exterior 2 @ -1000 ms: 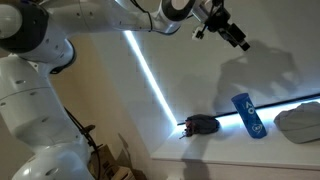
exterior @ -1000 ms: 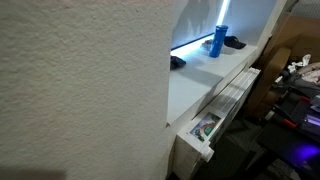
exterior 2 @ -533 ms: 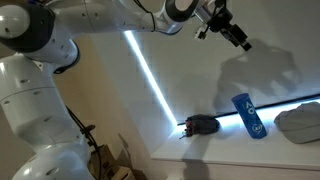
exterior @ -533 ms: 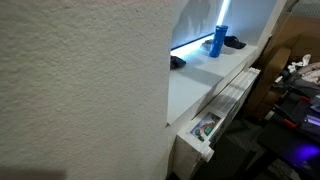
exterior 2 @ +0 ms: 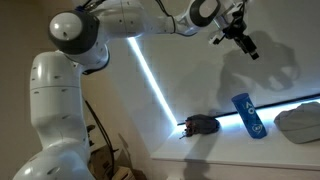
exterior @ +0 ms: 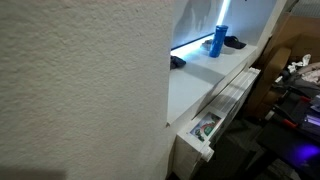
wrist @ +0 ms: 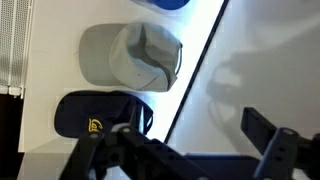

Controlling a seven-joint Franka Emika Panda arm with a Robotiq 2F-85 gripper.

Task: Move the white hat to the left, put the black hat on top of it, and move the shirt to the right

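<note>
My gripper (exterior 2: 247,44) hangs high above the white shelf (exterior 2: 230,150), open with nothing between its fingers. On the shelf lie the black hat (exterior 2: 203,124), an upright bright blue cylinder (exterior 2: 247,115), and the white hat (exterior 2: 300,122) at the frame edge. In the wrist view the open gripper (wrist: 195,140) looks down on the pale white hat (wrist: 130,55) and, just below it, the black hat (wrist: 100,113). The blue cylinder (wrist: 165,3) is cut off at the top. In an exterior view the cylinder (exterior: 217,42) stands between two dark shapes.
A textured wall (exterior: 80,90) hides most of an exterior view. Below the shelf (exterior: 200,85) a radiator (exterior: 205,128) stands with something colourful on top. Equipment (exterior: 295,90) crowds the floor beside it. A bright light strip (exterior 2: 150,75) runs along the wall.
The arm has swung, its elbow coming into view, and the gripper has shifted a little to the right, still high above the shelf. The hats and cylinder have not moved.
</note>
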